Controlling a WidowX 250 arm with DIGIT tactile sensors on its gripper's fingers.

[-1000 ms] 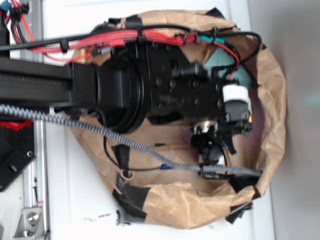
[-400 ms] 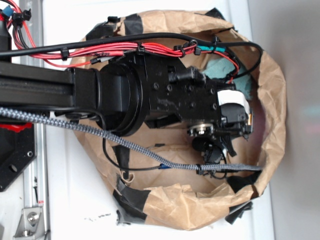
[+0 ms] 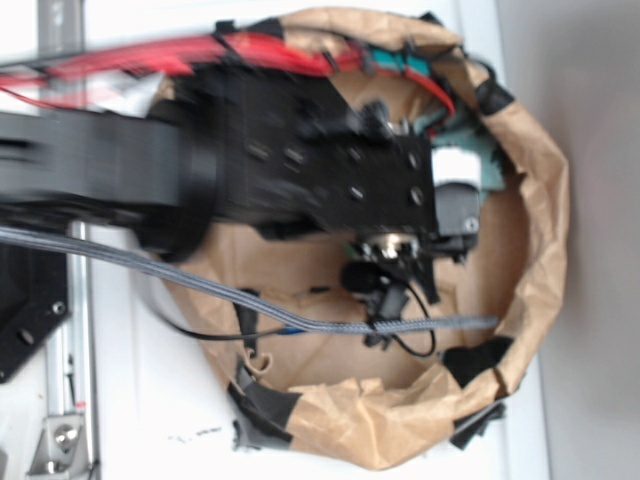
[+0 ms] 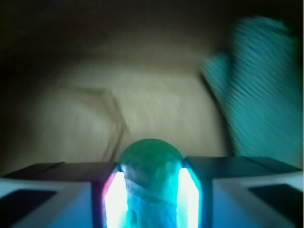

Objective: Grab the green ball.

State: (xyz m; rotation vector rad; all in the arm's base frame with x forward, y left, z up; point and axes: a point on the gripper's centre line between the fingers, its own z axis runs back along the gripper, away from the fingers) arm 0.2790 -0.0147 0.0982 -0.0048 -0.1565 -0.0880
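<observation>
Between the hand's point(image 4: 151, 190) closed fingers sat the green ball point(image 4: 151, 159), gripped, as the arm had begun lifting clear of the paper bag point(image 3: 540, 200).

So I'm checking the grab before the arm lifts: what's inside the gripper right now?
In the wrist view, the green ball sits between the fingers of the gripper, its rounded top showing. Its lower half is blurred by glare. The exterior view hides it behind the arm.

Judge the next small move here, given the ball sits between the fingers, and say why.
Probably lift straight up. In the wrist view the green ball sits clamped in the gripper, both pads against it, with the paper bag floor and teal cloth blurred beyond.
</observation>
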